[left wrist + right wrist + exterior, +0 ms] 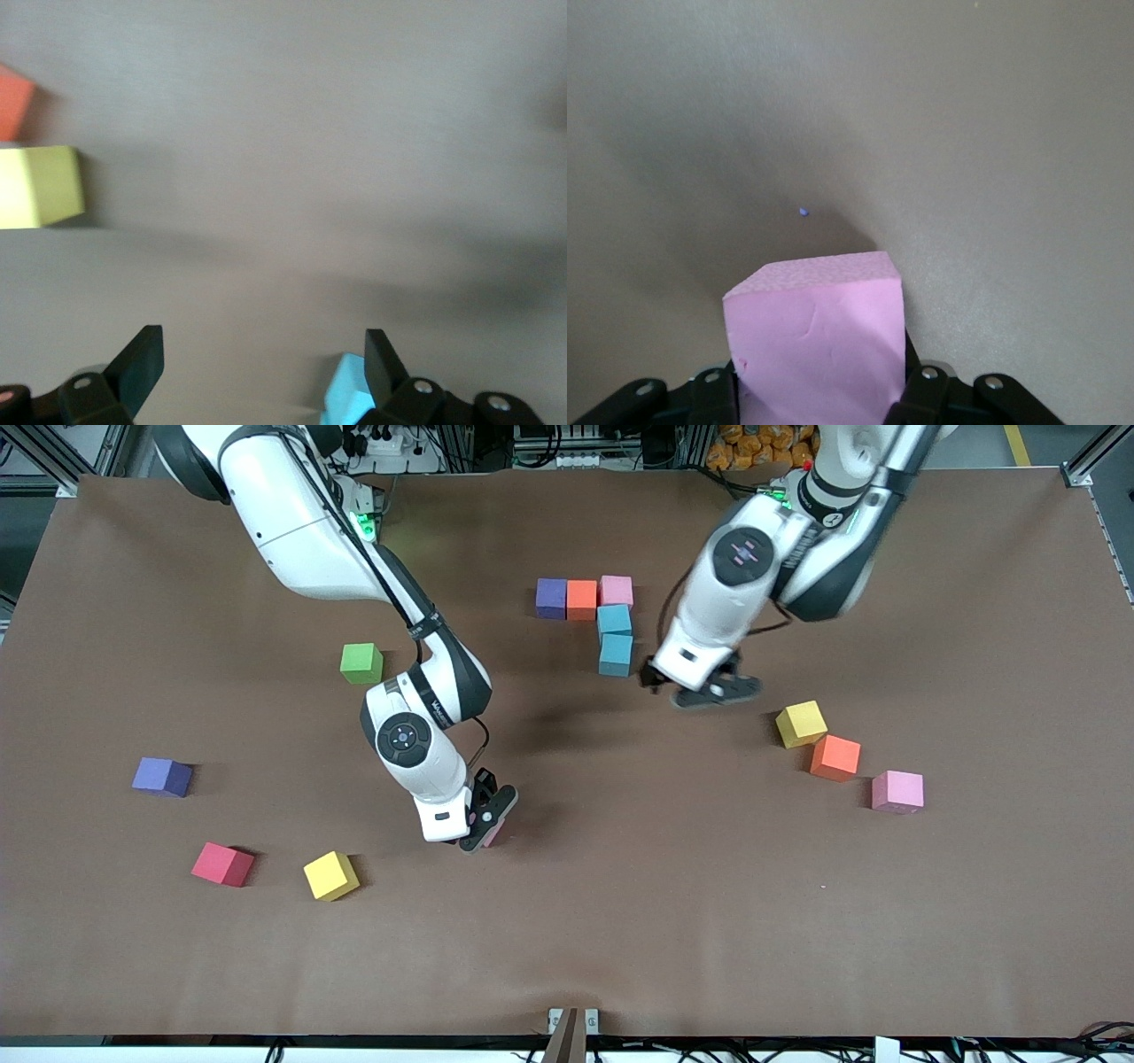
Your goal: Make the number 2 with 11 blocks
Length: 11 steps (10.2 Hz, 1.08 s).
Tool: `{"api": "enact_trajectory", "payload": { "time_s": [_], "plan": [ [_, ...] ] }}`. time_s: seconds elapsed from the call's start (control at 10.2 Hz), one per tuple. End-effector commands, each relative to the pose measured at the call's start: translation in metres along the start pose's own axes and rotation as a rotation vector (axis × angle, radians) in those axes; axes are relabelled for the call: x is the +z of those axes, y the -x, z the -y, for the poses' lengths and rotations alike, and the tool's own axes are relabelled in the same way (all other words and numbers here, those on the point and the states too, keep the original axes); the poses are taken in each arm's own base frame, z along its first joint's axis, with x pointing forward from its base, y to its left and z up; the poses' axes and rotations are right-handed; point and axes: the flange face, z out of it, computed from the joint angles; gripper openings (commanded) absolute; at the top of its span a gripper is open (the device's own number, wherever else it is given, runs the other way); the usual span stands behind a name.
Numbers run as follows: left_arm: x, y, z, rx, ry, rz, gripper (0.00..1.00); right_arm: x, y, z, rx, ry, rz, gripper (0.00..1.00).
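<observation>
a: where is the right gripper (485, 821)?

b: it is down at the table (620, 921), in the middle stretch, nearer the front camera than the green cube (361, 663). its fingers (713, 394) are pinched on a pink cube (819, 341). in the front view only a sliver of that cube (493, 834) shows under the gripper.

a: and the left gripper (700, 686)?

b: it hangs over bare table just beside the two light blue cubes, on the side toward the left arm's end. its fingers (142, 367) are spread wide with nothing between them. a light blue cube corner (345, 394) shows by one fingertip in its wrist view.

a: how far along is the number 2?

b: five cubes are placed. a row of purple (551, 598), orange (581, 600) and pink (617, 591) touches side to side. from the pink one, two light blue cubes (615, 622) (616, 654) run toward the front camera, touching each other.

a: and the loose cubes?

b: toward the left arm's end sit a yellow cube (801, 724), an orange cube (834, 758) touching it at a corner, and a pink cube (897, 792) near them. the left wrist view catches the yellow (40, 186) and orange (13, 102) ones too. toward the right arm's end sit a purple cube (162, 777), a red cube (222, 864) and a yellow cube (331, 875), the last two nearest the front camera.
</observation>
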Motion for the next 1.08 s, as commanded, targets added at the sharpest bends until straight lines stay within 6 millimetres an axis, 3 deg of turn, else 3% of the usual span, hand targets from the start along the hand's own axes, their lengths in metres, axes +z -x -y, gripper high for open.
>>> {"api": "enact_trajectory", "payload": {
  "time_s": [0.0,0.2,0.39,0.59,0.88,0.98],
  "plan": [
    [0.004,-0.035,0.04,0.04,-0.042,0.05,1.0,-0.047,0.015,0.009,-0.029,-0.001,0.002,0.34],
    [0.014,-0.068,0.09,0.092,-0.043,0.089,1.0,-0.06,0.024,0.039,-0.15,-0.03,0.042,0.34],
    [0.035,-0.094,0.132,0.049,-0.042,0.137,1.0,-0.075,0.012,0.094,-0.241,-0.064,0.085,0.35],
    [0.053,-0.107,0.156,0.001,-0.042,0.171,1.0,-0.085,0.001,0.156,-0.325,-0.074,0.093,0.34],
    [0.085,-0.114,0.172,-0.029,-0.044,0.223,1.0,-0.08,0.001,0.225,-0.427,-0.084,0.099,0.35],
    [0.093,-0.117,0.181,-0.046,-0.044,0.24,1.0,-0.076,0.005,0.238,-0.446,-0.085,0.1,0.35]
  ]
}}
